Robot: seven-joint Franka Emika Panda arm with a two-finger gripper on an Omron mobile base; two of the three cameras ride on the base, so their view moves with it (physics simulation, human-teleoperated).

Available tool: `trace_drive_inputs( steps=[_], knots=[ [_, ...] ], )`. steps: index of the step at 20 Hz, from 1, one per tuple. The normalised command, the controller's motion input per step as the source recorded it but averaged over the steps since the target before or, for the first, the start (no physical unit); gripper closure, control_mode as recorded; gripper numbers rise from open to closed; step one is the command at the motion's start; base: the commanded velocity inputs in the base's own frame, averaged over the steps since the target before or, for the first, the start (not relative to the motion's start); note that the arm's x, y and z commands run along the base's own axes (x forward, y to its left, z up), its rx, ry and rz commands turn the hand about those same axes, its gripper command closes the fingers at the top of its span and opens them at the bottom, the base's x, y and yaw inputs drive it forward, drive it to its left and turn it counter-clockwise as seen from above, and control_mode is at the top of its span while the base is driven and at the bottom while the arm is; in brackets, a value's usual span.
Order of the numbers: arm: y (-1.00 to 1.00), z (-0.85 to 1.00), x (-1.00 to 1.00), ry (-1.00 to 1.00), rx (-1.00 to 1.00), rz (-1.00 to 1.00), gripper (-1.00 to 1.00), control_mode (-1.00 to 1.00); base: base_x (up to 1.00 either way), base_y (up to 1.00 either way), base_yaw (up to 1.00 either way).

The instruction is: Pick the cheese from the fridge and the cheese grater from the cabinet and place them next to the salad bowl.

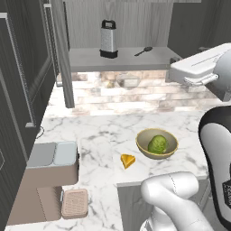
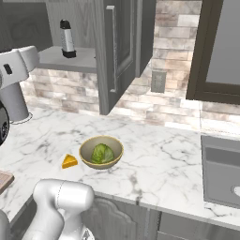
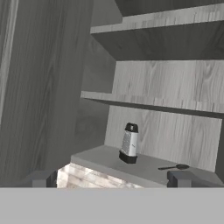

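The silver cheese grater with its black handle stands upright on the bottom shelf of the open cabinet. My gripper is open and empty, some way in front of the grater and about level with it. The cheese, a small yellow wedge, lies on the marble counter just left of the salad bowl, which holds a green lettuce ball. The fridge is out of view.
A small black spoon lies on the shelf right of the grater. An open cabinet door hangs over the counter. A brown appliance stands at the counter's left and a sink at the right.
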Motion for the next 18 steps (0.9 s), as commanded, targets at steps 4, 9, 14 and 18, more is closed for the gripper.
trace_drive_inputs(
  steps=[4, 9, 14, 18],
  knots=[
    [0.00, 0.06, 0.14, 0.00, 0.00, 0.01, -1.00, -1.00, 0.00, 0.00, 0.00],
    [0.00, 0.00, 0.20, 0.00, 0.00, 0.01, -1.00, -1.00, 0.00, 0.00, 0.00],
    [0.00, -0.04, 0.23, 0.00, 0.00, 0.02, -1.00, -1.00, 0.00, 0.00, 0.00],
    [0.00, -0.17, 0.13, 0.00, 0.00, 0.00, -1.00, -1.00, 0.00, 0.00, 0.00]
  ],
)
